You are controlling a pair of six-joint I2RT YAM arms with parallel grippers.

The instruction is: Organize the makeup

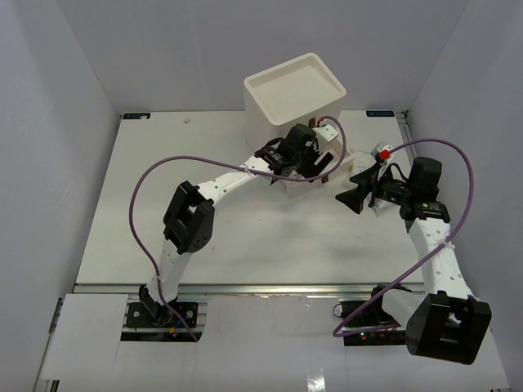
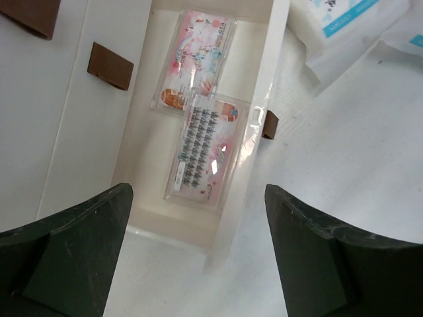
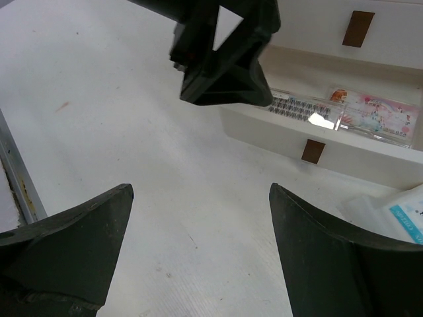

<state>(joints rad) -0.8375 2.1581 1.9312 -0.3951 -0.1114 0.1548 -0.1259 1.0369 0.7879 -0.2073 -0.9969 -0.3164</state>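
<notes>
Our left gripper hangs spread and empty above the open drawer, where two pink-printed packs lie end to end. Our right gripper, also spread and empty, is near the drawer's front; blue-printed sachets lie outside it.

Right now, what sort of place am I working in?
Probably a lab test booth, not a home: a bare white table boxed in by plain white walls, with the left arm and right arm bolted at its near edge.
</notes>
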